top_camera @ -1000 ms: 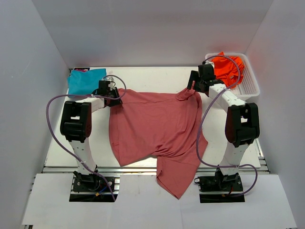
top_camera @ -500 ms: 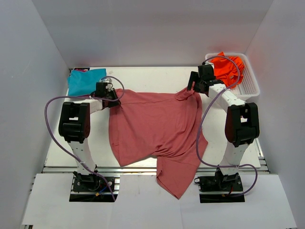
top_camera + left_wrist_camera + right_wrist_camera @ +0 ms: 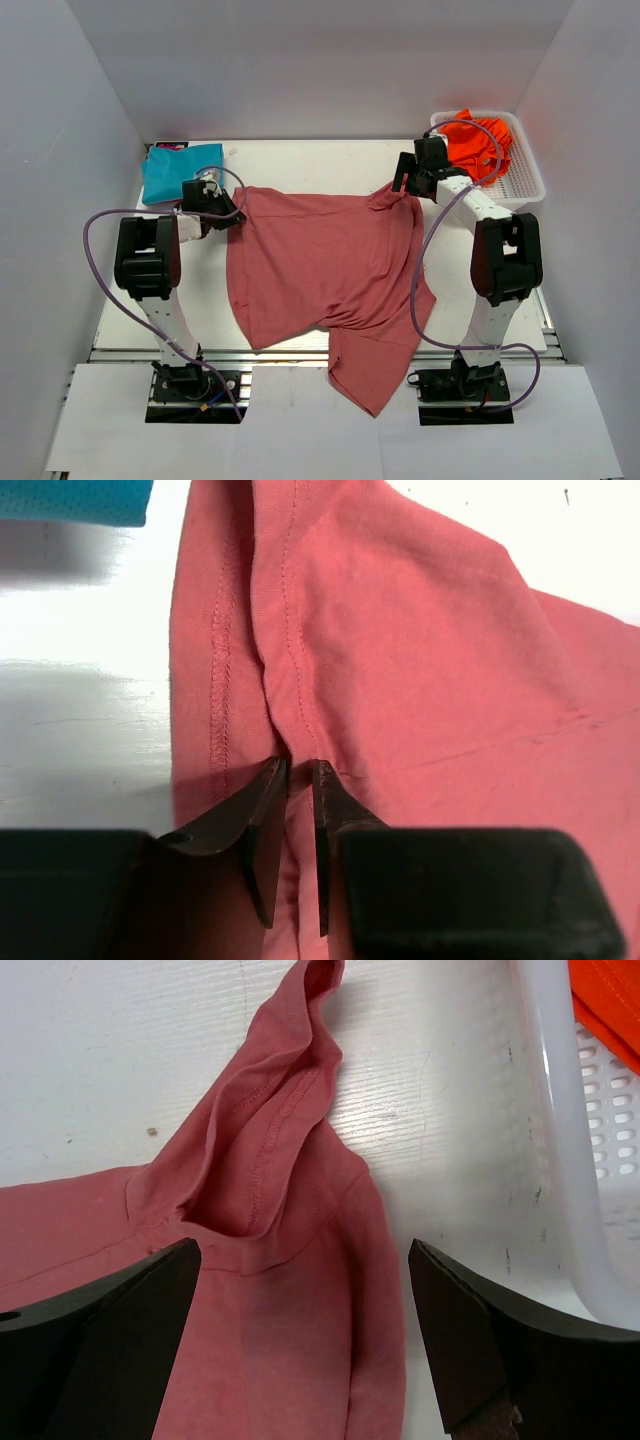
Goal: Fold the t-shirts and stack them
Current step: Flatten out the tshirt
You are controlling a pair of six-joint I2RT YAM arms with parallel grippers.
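Tabletop (image 3: 300,160): salmon t-shirt (image 3: 330,260) between left fingers (image 3: 258,815).

The left arm (image 3: 148,262) and right arm (image 3: 506,258) are built of white links and black joint housings. The left pincer (image 3: 295,768) and right pincer (image 3: 303,1250) are each fitted with 2 dark tapered fingers. Behind each pincer a lilac cable (image 3: 413,290) is looped.

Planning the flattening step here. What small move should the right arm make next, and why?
Probably lower the right gripper and close it on the puckered sleeve of the salmon t-shirt: its jaws stand open above that sleeve, while the left gripper is shut on the opposite edge.
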